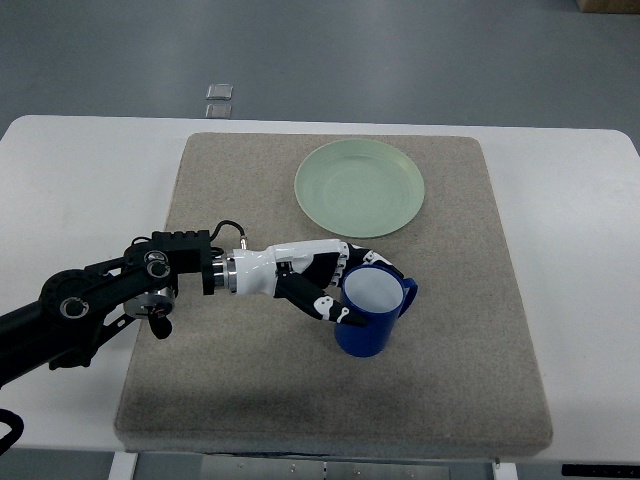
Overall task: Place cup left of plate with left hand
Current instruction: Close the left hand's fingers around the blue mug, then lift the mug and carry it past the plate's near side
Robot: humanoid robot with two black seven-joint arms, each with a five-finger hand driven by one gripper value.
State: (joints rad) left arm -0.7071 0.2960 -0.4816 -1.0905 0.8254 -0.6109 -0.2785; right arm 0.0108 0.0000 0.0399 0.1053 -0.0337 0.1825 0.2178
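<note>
Top view: nearest the camera, the front edge of the white table [60, 160] is seen, overlaid by a beige-grey mat [460, 330] that covers most of its middle. From the picture's left edge, the black left arm [90, 300] is extended across the mat's near-left part, ending in a white and black wrist section. The left hand [325, 280] is found just right of that wrist, its fingers [330, 308] curled against the left side and rim of a blue cup [370, 310]; the cup is thus gripped by the hand. The cup is seen upright, its pale interior facing up and its handle turned to the right. It is located on the mat near the centre, nearer the camera than the plate and slightly below its lower edge, not to the plate's left. Whether the cup's base is touching the mat cannot be told.

Farther back, a pale green plate [359, 187] is laid flat on the mat's far half, apart from the cup and hand. Beyond the table, two small grey squares [219, 99] are seen on the grey floor.
</note>
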